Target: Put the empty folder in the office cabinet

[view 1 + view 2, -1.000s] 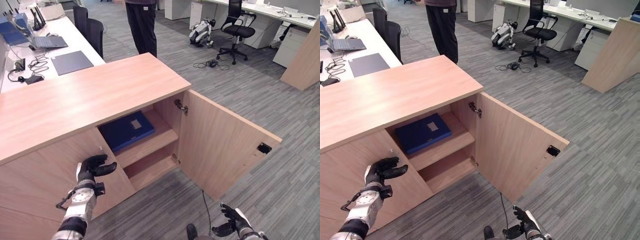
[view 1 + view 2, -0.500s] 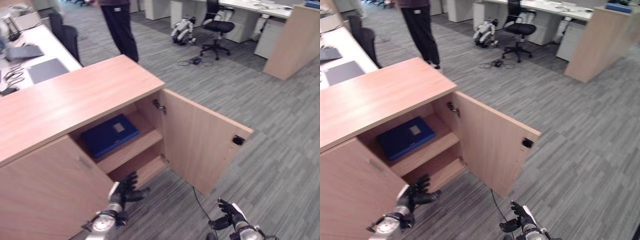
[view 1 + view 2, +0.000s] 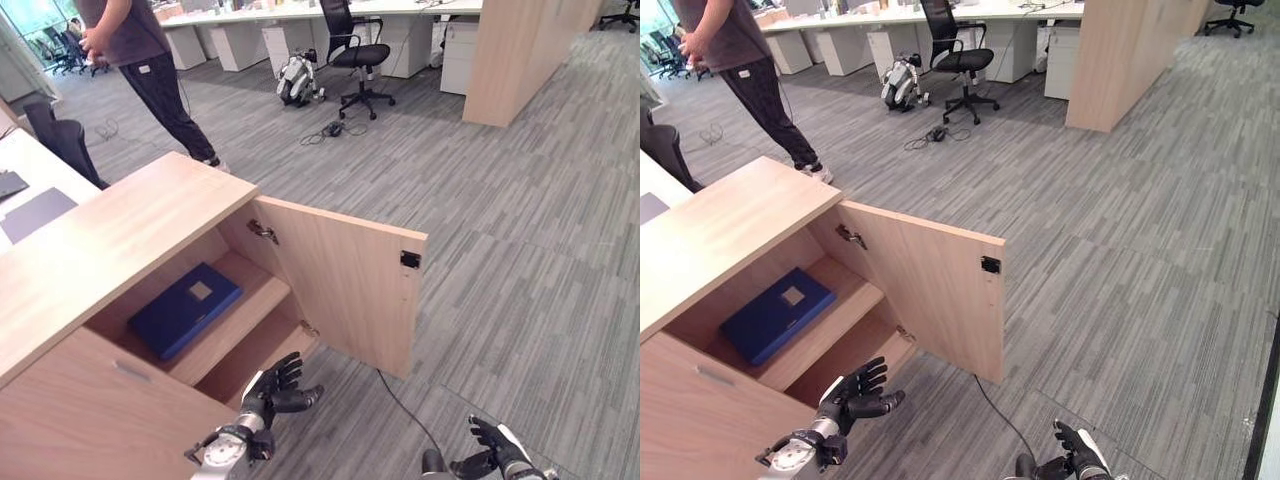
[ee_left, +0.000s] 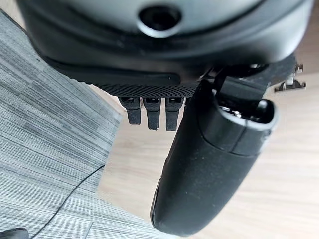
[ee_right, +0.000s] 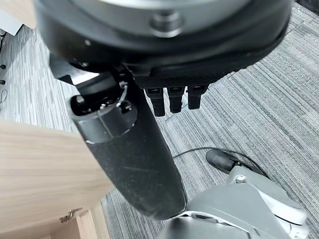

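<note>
Flat, matte blue folder (image 3: pixel 184 309) lying on upper shelf (image 3: pixel 235 325) of pale wood-grain cabinet (image 3: pixel 120 235), at 9 o'clock. Door (image 3: pixel 345 290) swung wide. Left hand (image 3: pixel 272 386) spread, empty, over ribbed grey carpet (image 3: pixel 520 250); right hand (image 3: pixel 497 457) relaxed at 5 o'clock.

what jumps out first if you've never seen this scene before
The eye lands on the wooden cabinet with its door swung wide open, and the blue folder lying flat on the upper shelf inside. Just below, the left hand hangs open and empty near the lower shelf, the right hand low over the grey carpet. Behind the cabinet a person stands among office desks.
</note>
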Motion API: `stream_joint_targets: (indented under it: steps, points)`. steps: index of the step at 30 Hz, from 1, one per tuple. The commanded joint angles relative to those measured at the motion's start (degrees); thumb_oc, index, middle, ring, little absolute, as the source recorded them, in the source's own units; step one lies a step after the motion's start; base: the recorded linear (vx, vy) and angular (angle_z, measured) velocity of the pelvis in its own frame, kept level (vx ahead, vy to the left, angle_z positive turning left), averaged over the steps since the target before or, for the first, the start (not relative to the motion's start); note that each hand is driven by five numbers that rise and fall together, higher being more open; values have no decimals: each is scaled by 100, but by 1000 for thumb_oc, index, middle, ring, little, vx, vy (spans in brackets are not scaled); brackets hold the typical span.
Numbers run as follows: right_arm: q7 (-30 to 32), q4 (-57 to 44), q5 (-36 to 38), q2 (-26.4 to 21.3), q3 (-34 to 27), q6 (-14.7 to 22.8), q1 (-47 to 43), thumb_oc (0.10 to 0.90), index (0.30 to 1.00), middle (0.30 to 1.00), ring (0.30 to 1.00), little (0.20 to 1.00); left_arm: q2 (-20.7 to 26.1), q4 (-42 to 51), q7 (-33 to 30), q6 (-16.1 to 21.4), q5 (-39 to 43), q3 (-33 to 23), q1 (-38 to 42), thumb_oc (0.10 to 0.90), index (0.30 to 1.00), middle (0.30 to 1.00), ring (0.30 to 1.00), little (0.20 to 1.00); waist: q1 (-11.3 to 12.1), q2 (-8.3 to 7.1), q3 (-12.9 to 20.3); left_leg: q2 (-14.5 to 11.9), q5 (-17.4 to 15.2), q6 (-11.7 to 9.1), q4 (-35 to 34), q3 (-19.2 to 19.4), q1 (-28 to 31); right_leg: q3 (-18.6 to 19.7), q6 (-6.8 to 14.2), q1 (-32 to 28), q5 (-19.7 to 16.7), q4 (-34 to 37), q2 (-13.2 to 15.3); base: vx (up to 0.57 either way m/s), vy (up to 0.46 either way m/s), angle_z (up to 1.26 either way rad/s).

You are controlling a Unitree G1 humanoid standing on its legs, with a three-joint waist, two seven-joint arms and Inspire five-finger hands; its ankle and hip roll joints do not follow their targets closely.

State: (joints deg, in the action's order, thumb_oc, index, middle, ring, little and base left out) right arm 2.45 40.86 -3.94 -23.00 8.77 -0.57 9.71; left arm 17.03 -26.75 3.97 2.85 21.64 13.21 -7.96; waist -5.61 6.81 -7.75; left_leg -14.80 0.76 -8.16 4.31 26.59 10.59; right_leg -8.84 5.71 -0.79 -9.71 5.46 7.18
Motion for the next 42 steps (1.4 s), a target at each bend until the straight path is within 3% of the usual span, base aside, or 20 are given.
stream_joint_targets:
  steps: [1,2,3,7,12,17,26,34,42]
  points:
    - [183,-334,131,-176,-44,313,-613,800,900,900,900,900,157,290,-18,386,-100,-203,373,800,900,900,900,900,-24,-334,-218,47,354,-155,745,-896,-747,-130,158,-718,1330,-54,-55,29,-41,-87]
    - [184,-291,132,-182,-36,311,-645,800,900,900,900,900,140,279,-24,391,-112,-193,356,800,900,900,900,900,34,-364,-195,278,75,-26,498,-1034,-780,-118,177,-700,1338,-61,-21,35,8,-68]
    - [217,-230,168,-207,-70,313,-702,800,900,900,900,900,111,234,-35,414,-131,-156,298,800,900,900,900,900,156,-388,-230,492,-2,-16,270,-1384,-904,-52,211,-726,1332,-75,-5,44,9,-60]
    - [232,-146,372,-116,-137,314,-802,800,900,900,900,900,151,114,61,364,-214,-105,215,800,900,900,900,900,204,-439,-164,681,-61,49,63,-1522,-836,-68,217,-773,1312,-70,-11,56,-15,-43]
    - [355,-238,602,-256,-156,346,-1495,800,900,900,900,900,296,124,198,296,-400,42,-32,800,900,900,900,900,306,-434,-91,741,-76,109,-367,-1471,-441,-123,220,-838,1284,-102,-29,38,34,0]
    - [430,-133,934,-538,-5,365,-2523,800,900,900,900,900,448,-1,320,254,-462,158,-195,800,900,900,900,900,564,-527,42,758,-58,170,-733,-1350,-154,-193,289,-851,1222,-128,-59,21,47,-1]
    - [435,287,1284,-698,397,354,-3885,800,900,900,900,900,547,-218,331,216,-377,238,-114,800,900,900,900,900,888,-691,161,785,-37,198,-856,-1499,-150,-382,354,-919,1203,-127,-7,11,38,8]
    - [402,190,1346,-629,684,347,-4364,800,900,900,900,900,572,-406,275,204,-444,291,40,800,900,900,900,900,1085,-772,208,890,-42,232,-859,-1830,-273,-525,342,-975,1213,-117,84,17,24,25]
    - [266,-200,1321,-242,1017,385,-4431,800,900,900,900,900,560,-420,188,203,-492,266,117,800,900,900,900,900,1236,-779,230,925,-16,210,-866,-2116,-328,-708,288,-1079,1264,-118,112,18,-2,19]
